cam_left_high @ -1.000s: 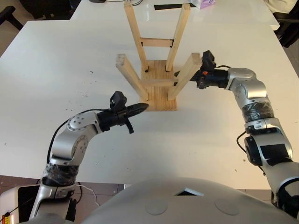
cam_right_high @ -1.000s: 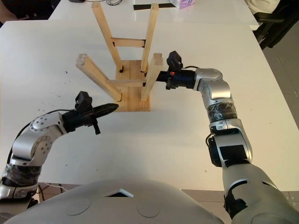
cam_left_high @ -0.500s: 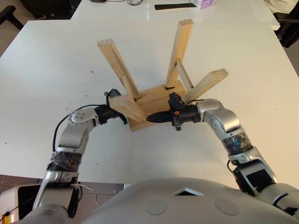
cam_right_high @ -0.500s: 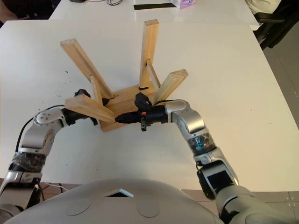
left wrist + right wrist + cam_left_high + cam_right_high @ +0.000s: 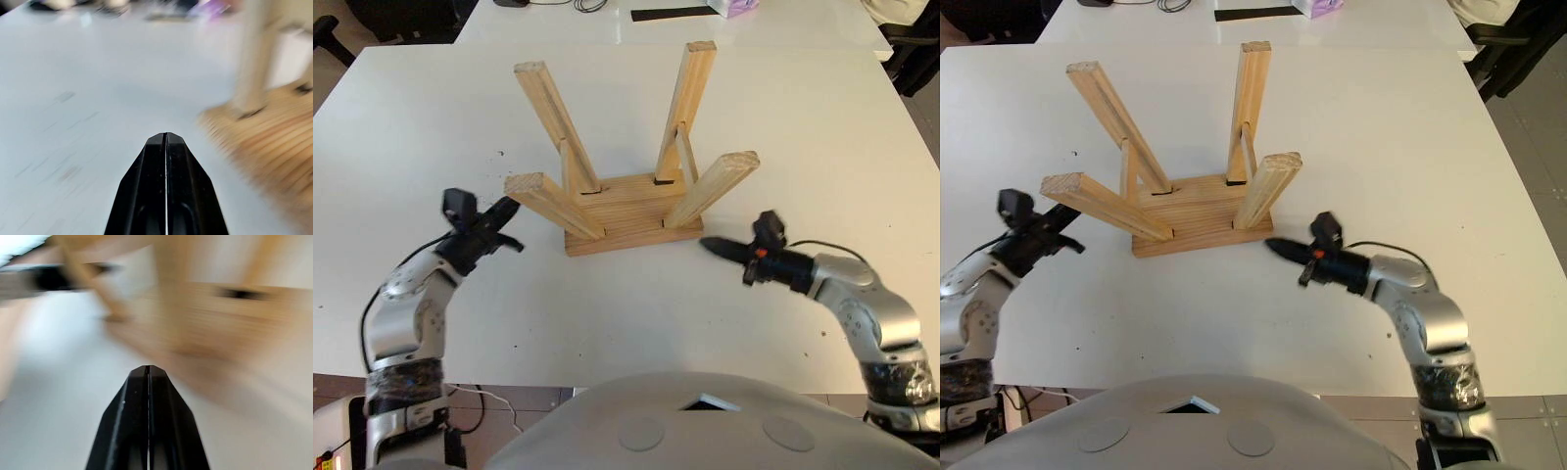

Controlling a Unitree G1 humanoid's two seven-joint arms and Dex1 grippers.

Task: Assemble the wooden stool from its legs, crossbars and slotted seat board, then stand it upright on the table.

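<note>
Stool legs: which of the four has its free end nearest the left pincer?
The front leg on the robot's left, slanting low and outward. Its cut end lies just beside the left pincer; the rest end far off.

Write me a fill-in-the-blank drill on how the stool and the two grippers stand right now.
The stool rests on the table with its legs pointing ____.
It has ____ legs fitted into its seat board.
The left gripper and the right gripper, one on each side of the stool and apart from it, both have their fingers ____.

Missing words: up; four; shut
</note>
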